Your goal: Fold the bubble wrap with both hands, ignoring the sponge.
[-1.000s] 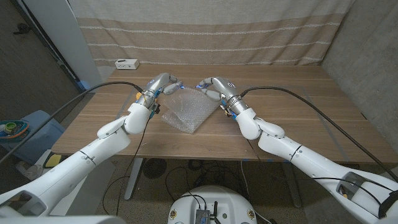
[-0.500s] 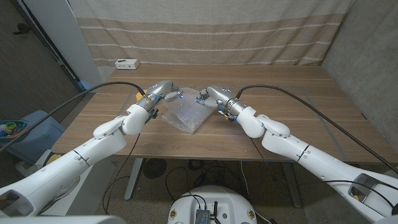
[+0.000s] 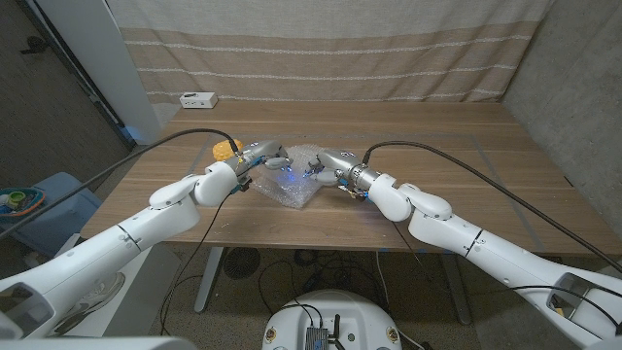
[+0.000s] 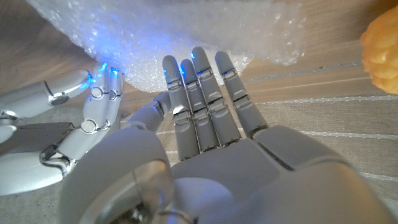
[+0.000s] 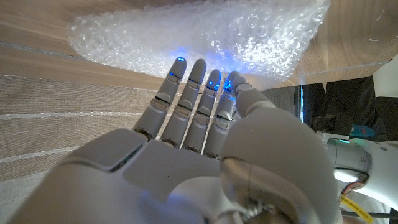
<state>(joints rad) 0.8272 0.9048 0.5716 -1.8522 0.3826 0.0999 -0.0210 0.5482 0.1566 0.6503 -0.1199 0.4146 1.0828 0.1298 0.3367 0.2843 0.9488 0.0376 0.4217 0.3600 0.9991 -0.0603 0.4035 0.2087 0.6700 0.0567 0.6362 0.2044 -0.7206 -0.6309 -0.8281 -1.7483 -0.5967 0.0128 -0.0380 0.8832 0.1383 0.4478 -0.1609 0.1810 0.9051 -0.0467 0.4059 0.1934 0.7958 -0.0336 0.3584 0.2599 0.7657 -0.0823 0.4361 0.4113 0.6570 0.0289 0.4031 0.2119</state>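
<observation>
Hands meeting over the crumpled clear bubble wrap (image 3: 294, 176) at the middle of the wooden table (image 3: 466, 194), fold partly made

The left hand (image 3: 268, 157) and the right hand (image 3: 326, 161) are held above the table, close to each other; in the wrist views each hand's fingers (image 4: 200, 93) are straight and held side by side, tips against the wrap's edge, pinching it between thumb and fingers. The yellow sponge (image 3: 224, 150) sits just beside the left wrist, apart from the wrap. The step looks like bringing the folded layer down; next, the hands likely need to flatten the crease firmly without dragging the sheet toward the sponge
</observation>
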